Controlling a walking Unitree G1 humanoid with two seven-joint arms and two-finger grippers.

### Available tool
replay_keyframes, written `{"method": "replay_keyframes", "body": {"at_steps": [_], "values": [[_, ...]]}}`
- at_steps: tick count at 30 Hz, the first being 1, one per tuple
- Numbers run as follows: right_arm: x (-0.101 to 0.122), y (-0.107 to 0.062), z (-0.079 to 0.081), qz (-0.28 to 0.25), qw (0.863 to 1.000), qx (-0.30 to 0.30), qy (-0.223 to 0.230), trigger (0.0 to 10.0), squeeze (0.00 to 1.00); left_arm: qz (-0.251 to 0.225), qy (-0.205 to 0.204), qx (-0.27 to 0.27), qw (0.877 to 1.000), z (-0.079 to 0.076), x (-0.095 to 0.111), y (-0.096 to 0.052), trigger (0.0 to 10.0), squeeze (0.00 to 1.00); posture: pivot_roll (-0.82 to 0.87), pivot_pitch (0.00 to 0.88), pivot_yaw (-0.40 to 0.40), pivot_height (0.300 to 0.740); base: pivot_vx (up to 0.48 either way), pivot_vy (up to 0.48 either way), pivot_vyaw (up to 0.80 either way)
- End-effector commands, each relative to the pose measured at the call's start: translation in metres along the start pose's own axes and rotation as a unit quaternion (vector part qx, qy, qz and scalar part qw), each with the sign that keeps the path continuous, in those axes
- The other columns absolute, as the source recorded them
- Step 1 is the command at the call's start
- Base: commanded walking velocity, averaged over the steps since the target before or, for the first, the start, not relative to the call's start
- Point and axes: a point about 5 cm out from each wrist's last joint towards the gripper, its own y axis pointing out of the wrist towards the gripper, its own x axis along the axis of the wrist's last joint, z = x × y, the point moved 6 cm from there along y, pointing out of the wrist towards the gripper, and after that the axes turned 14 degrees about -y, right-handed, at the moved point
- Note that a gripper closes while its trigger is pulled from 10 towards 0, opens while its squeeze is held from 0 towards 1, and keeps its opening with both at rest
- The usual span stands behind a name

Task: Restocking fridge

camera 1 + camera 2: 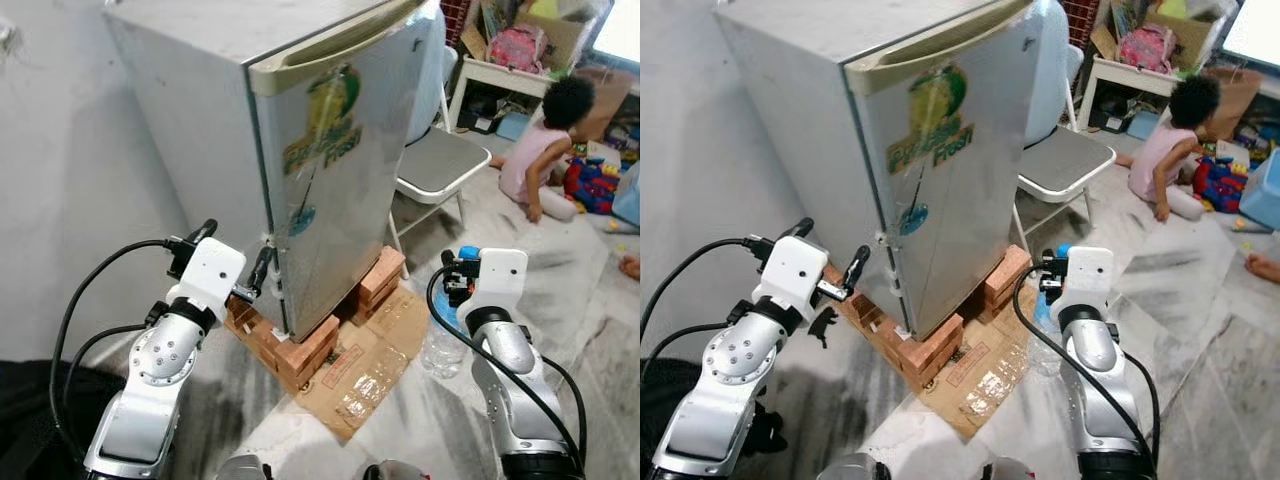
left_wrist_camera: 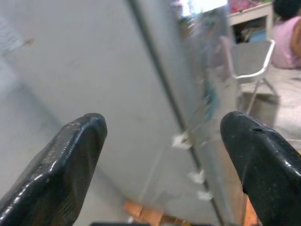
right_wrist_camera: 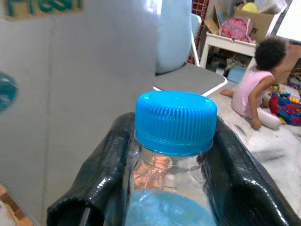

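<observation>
A small silver fridge (image 1: 330, 150) stands with its door shut, raised on stacks of bricks (image 1: 300, 352) with flattened cardboard (image 1: 365, 370) spread on the floor under and in front of them. The left gripper (image 2: 162, 155) is raised near the fridge's lower front corner, its two black fingers (image 2: 66, 160) spread wide apart and grasping nothing — the edge where door meets side wall lies between them in the left wrist view. The right gripper (image 3: 171, 165) is out in front of the fridge, to its right, clenched around the neck of a clear plastic bottle (image 3: 171, 188) with a blue cap (image 3: 175, 121); the bottle hangs upright below the gripper, over the floor just beside the cardboard. Behind the fridge stands a white folding chair (image 1: 440, 165), and beyond it a person (image 1: 545, 150) in pink sits on the floor among toys (image 1: 595, 185), near a white table (image 1: 505, 75) piled with bags and boxes.
</observation>
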Motion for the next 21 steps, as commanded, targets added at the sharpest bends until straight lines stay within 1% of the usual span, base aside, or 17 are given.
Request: {"method": "replay_keyframes", "body": {"at_steps": [1,7,9,11,13,16,18,21], "values": [[0.0081,0.0026,0.0057,-0.011,1.000,0.010,0.008,10.0,0.00,-0.010,0.005,0.011,1.000,0.0046,0.0055,-0.0004,10.0,0.00,0.11,0.002,-0.045,0.740,0.000,0.000,-0.80],[0.0089,0.0049,0.0071,-0.011,1.000,0.012,0.011,10.0,0.00,-0.020,-0.004,0.009,1.000,0.0009,0.0121,0.0014,10.0,0.00,0.10,0.000,-0.057,0.740,0.000,0.000,-0.80],[0.0118,0.0046,0.0108,-0.017,1.000,0.016,0.012,10.0,0.00,-0.027,0.007,0.000,1.000,-0.0015,0.0151,0.0038,10.0,0.00,0.10,0.000,-0.065,0.740,0.000,0.000,0.00],[0.0123,0.0044,0.0120,-0.018,1.000,0.017,0.012,10.0,0.00,-0.026,0.006,-0.002,1.000,-0.0016,0.0147,0.0043,10.0,0.00,0.10,0.000,-0.065,0.740,0.000,0.000,0.00],[0.0138,0.0039,0.0139,-0.020,1.000,0.021,0.010,10.0,0.00,-0.026,-0.004,-0.005,1.000,-0.0011,0.0146,0.0049,10.0,0.00,0.10,0.000,-0.072,0.740,0.000,0.000,0.00],[0.0157,0.0036,0.0142,-0.022,0.999,0.024,0.006,10.0,0.00,-0.025,-0.027,0.006,0.999,0.0054,0.0139,0.0043,10.0,0.00,0.10,0.004,-0.078,0.740,0.000,0.000,0.00],[0.0166,0.0038,0.0137,-0.023,0.999,0.024,0.004,10.0,0.00,-0.024,-0.037,0.006,0.999,0.0066,0.0131,0.0040,10.0,0.00,0.10,0.007,-0.080,0.740,0.266,0.000,0.00],[0.0171,0.0045,0.0130,-0.023,0.999,0.024,0.004,10.0,0.00,-0.026,-0.034,0.006,0.999,0.0069,0.0143,0.0041,10.0,0.00,0.10,0.009,-0.079,0.740,0.359,0.272,0.00]]}}
